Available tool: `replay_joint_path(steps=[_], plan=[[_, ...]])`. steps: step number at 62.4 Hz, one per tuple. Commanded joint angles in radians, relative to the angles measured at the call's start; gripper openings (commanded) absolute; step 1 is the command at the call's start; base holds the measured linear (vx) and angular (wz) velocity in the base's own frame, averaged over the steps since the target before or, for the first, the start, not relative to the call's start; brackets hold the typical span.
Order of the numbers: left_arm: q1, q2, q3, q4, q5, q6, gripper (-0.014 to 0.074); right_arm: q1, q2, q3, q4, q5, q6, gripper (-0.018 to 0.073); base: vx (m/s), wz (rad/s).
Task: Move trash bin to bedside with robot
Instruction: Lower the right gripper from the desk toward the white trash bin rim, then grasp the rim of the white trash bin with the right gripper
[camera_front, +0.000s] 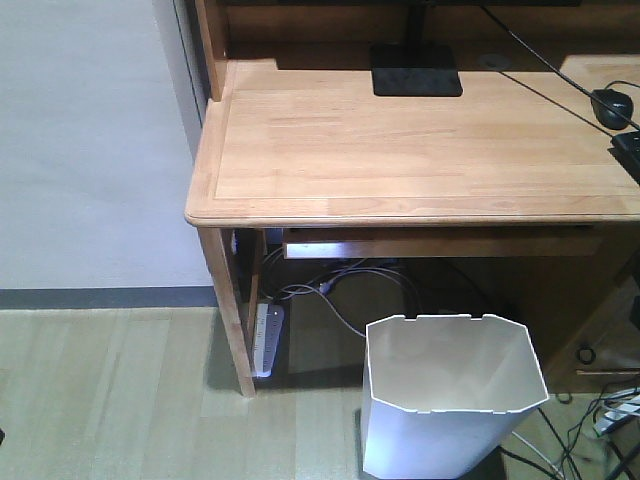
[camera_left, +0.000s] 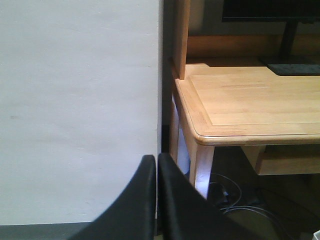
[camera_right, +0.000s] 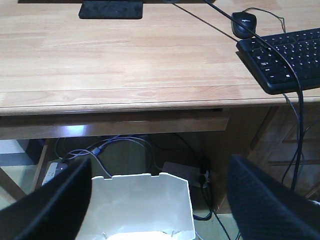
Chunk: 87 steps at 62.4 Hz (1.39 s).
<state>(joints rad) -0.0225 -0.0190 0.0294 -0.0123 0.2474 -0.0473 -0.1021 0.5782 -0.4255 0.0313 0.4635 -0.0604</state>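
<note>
Black left hand (camera_left: 156, 159) sits low in its wrist view, fingers pressed nearly together with only a thin slit between them, nothing held. It faces the white wall (camera_left: 75, 100) and the left corner of the wooden surface (camera_left: 250, 100).

Right hand (camera_right: 161, 165) is spread wide and holds nothing. Its two dark fingers (camera_right: 55, 200) frame the trash bin (camera_right: 145, 200) from above. Contact with the bin: none, the hand is well above it.

Trash bin (camera_front: 450, 400) is white and thin-walled with an angular notched rim, cream inside, and tapers downward. It stands upright on the wood-look floor (camera_front: 100, 400), just in front of the opening under the surface, toward its right side.

Behind the bin, under the surface, is a tangle of cables (camera_front: 330, 290). A white power strip (camera_front: 266, 338) lies just beside the left leg (camera_front: 232, 310).

On top, a black keyboard (camera_right: 285, 60) sits at the right edge, with a black mouse (camera_right: 244, 23) just behind it. A black monitor base (camera_front: 415, 80) sits farther back, and a dark cable (camera_right: 270, 50) crosses the keyboard.
</note>
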Motion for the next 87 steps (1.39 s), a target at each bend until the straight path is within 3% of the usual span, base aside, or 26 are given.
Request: replay_joint_path(steps=[1,8,33,62,74,87], plan=[[-0.006,-0.01,0.029,-0.004,-0.073,-0.009,-0.0006,-0.002,0.008,-0.031,0.004,-0.036,0.03,0.0555,0.0,0.0],[-0.006,-0.01,0.029,-0.004,-0.073,-0.009,-0.0006,-0.002,0.047,-0.059,-0.001,0.033,0.067,0.0536,0.0,0.0],[-0.006,-0.01,0.029,-0.004,-0.073,-0.009,-0.0006,-0.002,0.35,-0.211,0.0,0.036,0.06,0.0529,0.0,0.0],[-0.006,-0.01,0.029,-0.004,-0.073,-0.009,-0.0006,-0.005,0.706,-0.226,0.006,-0.055,-0.01,0.0529,0.0,0.0],[-0.006,-0.01,0.029,-0.004,-0.073,-0.009,-0.0006,-0.104,0.895,-0.226,0.034,-0.128,-0.02,0.0529,0.0,0.0],[-0.006,-0.01,0.029,-0.004,-0.073,-0.009,-0.0006,-0.195,1.13,-0.305,0.087,-0.11,-0.137,0.0529,0.0,0.0]])
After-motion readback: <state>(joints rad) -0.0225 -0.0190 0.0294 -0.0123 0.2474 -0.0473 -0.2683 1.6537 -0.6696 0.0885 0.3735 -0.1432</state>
